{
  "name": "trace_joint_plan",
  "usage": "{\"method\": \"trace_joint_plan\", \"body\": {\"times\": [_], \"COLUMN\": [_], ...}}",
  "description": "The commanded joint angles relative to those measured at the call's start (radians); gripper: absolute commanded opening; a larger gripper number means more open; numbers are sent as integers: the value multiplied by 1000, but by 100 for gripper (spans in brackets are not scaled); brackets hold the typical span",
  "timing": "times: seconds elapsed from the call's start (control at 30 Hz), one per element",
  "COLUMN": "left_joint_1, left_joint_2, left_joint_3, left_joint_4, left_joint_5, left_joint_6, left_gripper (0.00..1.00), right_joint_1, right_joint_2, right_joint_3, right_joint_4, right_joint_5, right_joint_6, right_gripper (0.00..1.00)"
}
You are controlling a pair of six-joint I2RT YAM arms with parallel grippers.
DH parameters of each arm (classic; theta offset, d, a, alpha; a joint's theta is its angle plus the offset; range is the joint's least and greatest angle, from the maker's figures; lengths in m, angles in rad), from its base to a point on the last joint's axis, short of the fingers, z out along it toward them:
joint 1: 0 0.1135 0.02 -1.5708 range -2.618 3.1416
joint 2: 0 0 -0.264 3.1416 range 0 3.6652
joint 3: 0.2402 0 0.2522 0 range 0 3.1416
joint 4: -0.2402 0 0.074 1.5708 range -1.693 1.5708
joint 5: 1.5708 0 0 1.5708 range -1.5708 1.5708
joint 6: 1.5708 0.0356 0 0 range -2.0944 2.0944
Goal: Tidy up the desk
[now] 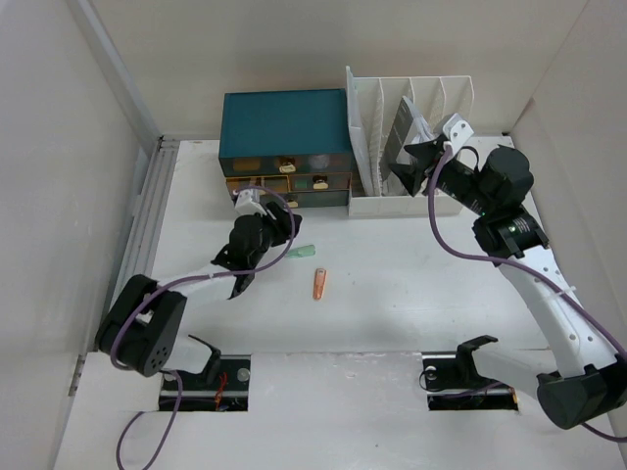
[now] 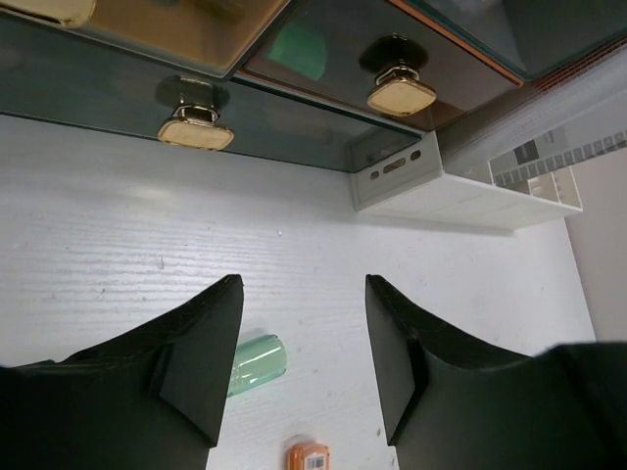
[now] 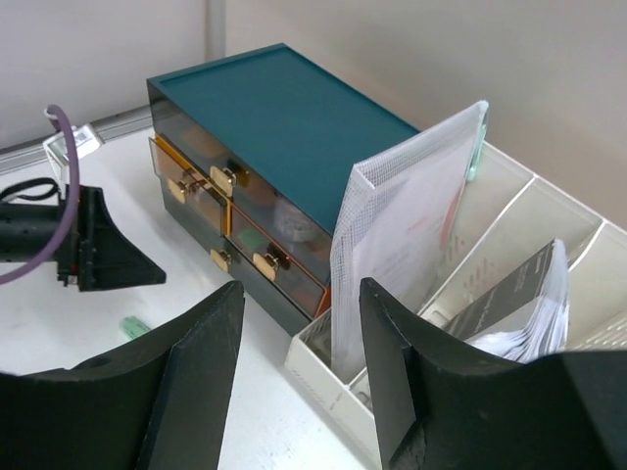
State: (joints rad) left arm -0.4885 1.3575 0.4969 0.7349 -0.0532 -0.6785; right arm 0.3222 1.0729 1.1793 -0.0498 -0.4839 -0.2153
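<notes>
Looking across the desk (image 1: 411, 294), I see its white tabletop filling the walled cell under both arms. The teal drawer box (image 1: 284, 122) stands against the far wall, and the white slotted file rack (image 1: 411, 103) sits just beside it on the right. The rack holds a clear mesh pouch (image 3: 402, 235) leaning in its leftmost slot and a dark booklet (image 3: 509, 299) further along. My right gripper (image 3: 300, 289) hovers at the rack's near end with its jaws half open and empty, and the pouch stands directly ahead of them. My left gripper (image 2: 303, 284) is also half open with nothing between the fingers, facing the tinted drawer fronts and their brass knobs (image 2: 402, 95). On bare tabletop near it lie a small orange item (image 1: 319, 283) and a pale green cylinder (image 1: 300, 253). In the left wrist view one finger partly hides the cylinder.
</notes>
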Motion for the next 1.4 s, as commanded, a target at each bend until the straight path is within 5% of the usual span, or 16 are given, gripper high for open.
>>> {"method": "trace_joint_plan", "body": {"times": [0.0,0.33,0.9,1.37], "left_joint_1": [5,73,111,111], "left_joint_2": [35,215,425,453], "left_joint_3": [-17,-6,181,181], "left_joint_4": [222,389,336,327], "left_joint_5": [1,10,30,0], "left_joint_6": [-56,-111,-141,-193], "left_gripper": [50,51,51,56], "right_joint_1": [-14,-23,-32,-32], "right_joint_2": [-7,2,2,2], "right_joint_3": [-14,-23,-32,-32], "right_joint_4": [56,65,65,74], "right_joint_5": [-56,-65,-56,-47], "right_joint_6": [40,50,59,59], "right_gripper": [56,56,56,56]}}
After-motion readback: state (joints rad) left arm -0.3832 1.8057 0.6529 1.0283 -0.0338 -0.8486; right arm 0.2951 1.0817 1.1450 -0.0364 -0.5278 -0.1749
